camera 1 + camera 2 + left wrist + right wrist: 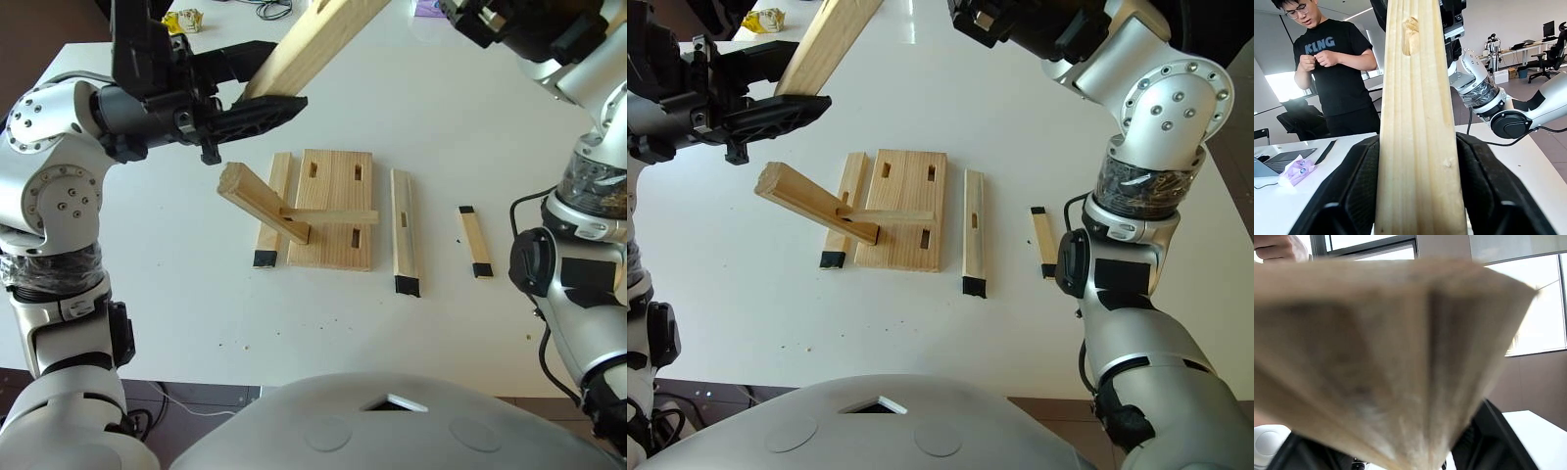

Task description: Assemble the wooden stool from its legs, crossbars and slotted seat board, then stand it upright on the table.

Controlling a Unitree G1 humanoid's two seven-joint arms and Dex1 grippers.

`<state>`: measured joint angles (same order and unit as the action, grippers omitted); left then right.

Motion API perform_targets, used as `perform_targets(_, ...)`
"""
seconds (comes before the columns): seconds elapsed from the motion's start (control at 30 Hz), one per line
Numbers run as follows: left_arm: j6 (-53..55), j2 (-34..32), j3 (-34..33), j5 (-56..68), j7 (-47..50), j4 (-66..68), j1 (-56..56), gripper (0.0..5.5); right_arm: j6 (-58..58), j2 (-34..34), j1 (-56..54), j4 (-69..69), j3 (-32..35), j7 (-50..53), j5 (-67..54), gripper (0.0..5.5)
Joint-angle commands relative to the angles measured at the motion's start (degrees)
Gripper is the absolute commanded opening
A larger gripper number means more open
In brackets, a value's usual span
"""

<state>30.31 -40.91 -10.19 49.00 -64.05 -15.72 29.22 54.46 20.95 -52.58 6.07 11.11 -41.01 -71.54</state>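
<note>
1. A white counter (441,117) in an office; the seat board (333,211) lies flat at its middle, with a loose leg (404,230) just beside it.
2. The left pincer (284,76), forearm level above the counter's left side, is clamped on the raised leg (313,39) at its lower end.
3. That leg's long axis climbs up and rightward toward the right pincer (982,20).
4. The right arm is bent high, forearm reaching across; it grips the leg too.

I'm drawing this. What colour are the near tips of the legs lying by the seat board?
Black tips; clearest in left eye view.
</note>
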Motion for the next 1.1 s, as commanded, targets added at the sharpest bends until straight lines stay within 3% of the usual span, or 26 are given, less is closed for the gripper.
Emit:
perform_targets(0.03,0.61,-0.98,-0.21,-0.97,-0.17,2.24,-0.11,2.17,-0.24,0.02,0.0,2.43,0.05,-0.85,-1.06,2.2)
perform_targets(0.17,1.77,-0.39,-0.96,-0.09,1.75,3.11,0.55,2.17,-2.22,-1.01,0.71,3.53,-0.18,0.43,0.86,2.18)
perform_targets(0.2,2.34,-0.56,-0.88,0.1,1.79,3.73,0.87,2.53,-3.24,-1.42,0.72,3.83,-0.11,0.64,1.57,2.16)
perform_targets(0.43,2.94,-0.94,-0.96,-1.68,3.11,9.63,4.21,3.55,-4.39,-1.45,0.84,4.78,-0.4,1.25,3.06,2.12)
perform_targets(0.63,-0.11,-2.65,-4.15,-3.58,1.76,12.14,1.56,3.57,-8.06,-1.62,1.27,3.16,-1.36,2.85,9.19,2.09)
perform_targets(0.9,-7.66,-1.4,-7.14,-11.65,3.23,16.76,-15.66,3.57,-12.89,0.96,2.01,-1.53,-1.03,1.89,17.21,2.05)
perform_targets(1.0,-9.15,1.49,-11.36,-12.46,10.35,17.87,-18.09,3.57,-15.1,5.21,4.97,-1.01,-4.38,-3.14,22.8,2.05)
perform_targets(1.1,-10.51,8.7,-15.7,-14.98,27.19,16.55,-18.6,3.57,-22.09,13.37,10.53,-1.05,-9.4,-13.92,31.96,2.04)
